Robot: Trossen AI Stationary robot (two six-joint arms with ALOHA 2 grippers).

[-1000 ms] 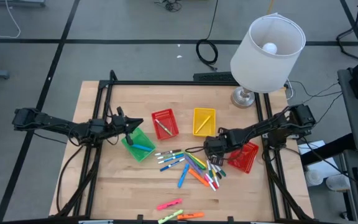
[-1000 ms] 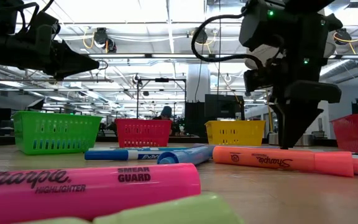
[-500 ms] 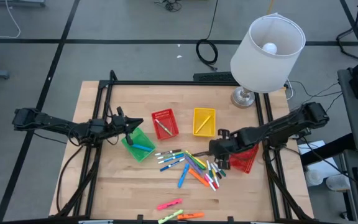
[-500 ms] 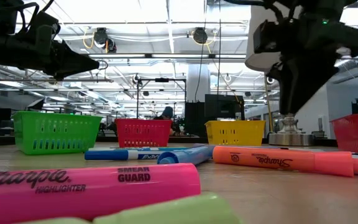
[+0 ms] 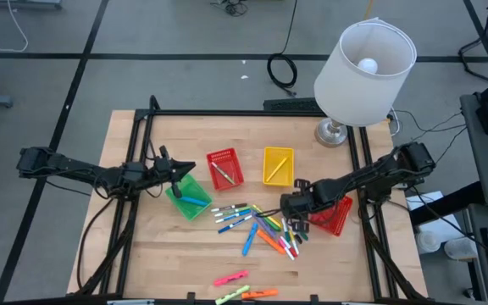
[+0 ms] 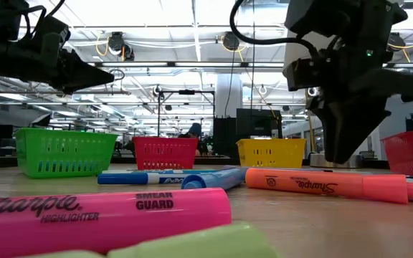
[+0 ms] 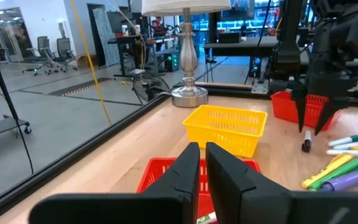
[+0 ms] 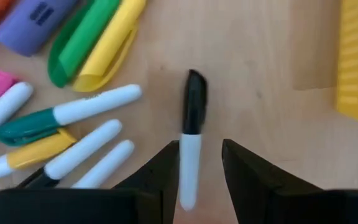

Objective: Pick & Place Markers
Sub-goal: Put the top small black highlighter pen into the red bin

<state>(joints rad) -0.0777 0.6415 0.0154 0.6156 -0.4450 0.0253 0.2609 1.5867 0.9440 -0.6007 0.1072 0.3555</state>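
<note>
room: open lab hall behind, ceiling lights, racks; a person shows far back behind the red basket [image 6: 165, 152] in the low view
counter: wooden counter [image 5: 142, 246] with a lamp [image 5: 364, 61] at its far right corner
change, right hand: right hand [image 5: 290, 206] has swung back toward the pile since half a second ago and sits lower in the low view, much like a second ago
change, left hand: left hand [image 5: 180, 167] has not moved over the last second
change, markers: pile of markers [image 5: 261, 227] looks the same as before
right hand state: fingers apart, holding nothing; they straddle a black-capped white marker [image 8: 191, 134] lying flat on the wood
left hand state: fingers nearly together, thin gap, nothing between them; hovers over the green basket [image 5: 189, 196]
task things: most markers lie mid-counter between the baskets and the front edge; pink, green and orange highlighters [image 5: 231, 278] lie apart near the front edge; one blue marker [image 5: 195, 201] in the green basket, a white one in the red, a yellow one in the yellow basket [image 5: 277, 164]
hidden: second red basket [image 5: 332, 215] is partly under the right arm
hard to tell: whether the right fingertips touch the counter, probably not
only right wrist: the straddled marker and its black cap up close
only left wrist: the right hand [image 7: 309, 124] standing upright beside that marker [image 7: 306, 144]
only low: pink highlighter [image 6: 106, 215] print up close, orange one [image 6: 325, 183] behind
</note>
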